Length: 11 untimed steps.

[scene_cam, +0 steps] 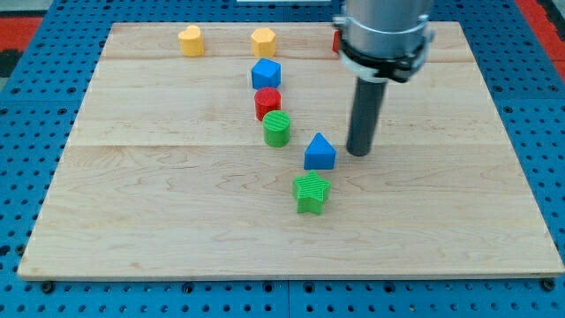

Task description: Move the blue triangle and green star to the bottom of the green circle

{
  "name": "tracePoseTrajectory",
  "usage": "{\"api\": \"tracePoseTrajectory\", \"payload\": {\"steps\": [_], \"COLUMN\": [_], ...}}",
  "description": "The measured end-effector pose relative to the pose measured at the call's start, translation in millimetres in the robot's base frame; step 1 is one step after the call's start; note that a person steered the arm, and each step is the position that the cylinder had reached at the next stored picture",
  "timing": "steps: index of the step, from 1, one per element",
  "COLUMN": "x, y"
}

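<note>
Blue triangle (pixel 320 152) between green circle (pixel 276 128), green star (pixel 312 193)

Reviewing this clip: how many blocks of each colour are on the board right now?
Yellow: 2
Blue: 2, a cube and the blue triangle
Green: 2, the green circle and the green star
Red: 1, plus a red sliver behind the arm
Total: 7 clear blocks

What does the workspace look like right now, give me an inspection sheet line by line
Surface: wooden board on a blue pegboard.
Job's things: green circle; blue triangle to its lower right; green star below the triangle.
Clutter: red cylinder, blue block, two yellow blocks, a red block mostly hidden behind the arm.
Grippers: none; my tip sits just right of the blue triangle, apart from it.
Cables: nothing seen.
Surroundings: red and dark patches past the pegboard at the top left and top right.
</note>
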State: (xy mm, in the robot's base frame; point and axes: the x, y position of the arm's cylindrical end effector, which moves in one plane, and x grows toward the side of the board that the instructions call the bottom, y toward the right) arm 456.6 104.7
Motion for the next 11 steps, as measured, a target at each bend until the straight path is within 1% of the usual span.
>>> {"api": "tracePoseTrajectory", "payload": {"steps": [1,2,3,4,5,6,7,8,9,10,11], "x": [7,15,18,26,41,54,55,65,78,79,79], "y": [-32,-81,-84,-63,0,-24,-57,-58,-32,-77,-93]}}
